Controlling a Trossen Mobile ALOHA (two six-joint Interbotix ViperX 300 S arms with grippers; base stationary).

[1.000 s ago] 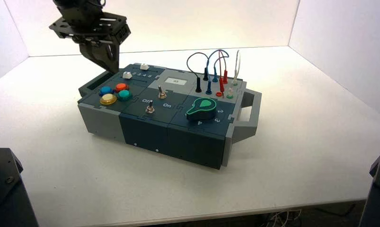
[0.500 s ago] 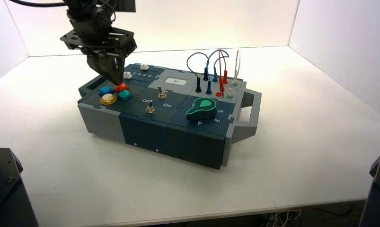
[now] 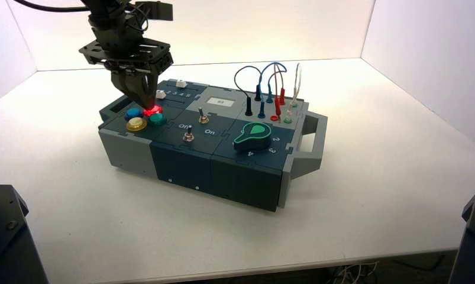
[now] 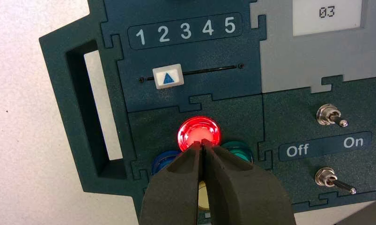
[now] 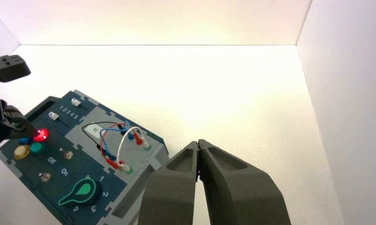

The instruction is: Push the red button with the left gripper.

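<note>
The left gripper (image 4: 203,143), its two dark fingers pressed together into a single point, rests tip-down on the near edge of the red button (image 4: 199,131). The button glows bright red, which suggests it is pressed in, though the depth of travel cannot be judged. It sits at the box's left end, in a cluster of four buttons: a blue button (image 4: 165,159) and a teal button (image 4: 238,151) flank the fingertips, and a yellow button (image 4: 202,196) is mostly hidden beneath them. The button lies straight below the tip, so the move turns on a short vertical push. The left arm is by far the nearer.

The left wrist view shows a white slider (image 4: 168,76) under the 1–5 scale, near 2. The high view shows the arm descending steeply over the box (image 3: 181,163) on the white worktop (image 3: 371,195). The right gripper (image 5: 198,146), fingers together, hangs well apart.
</note>
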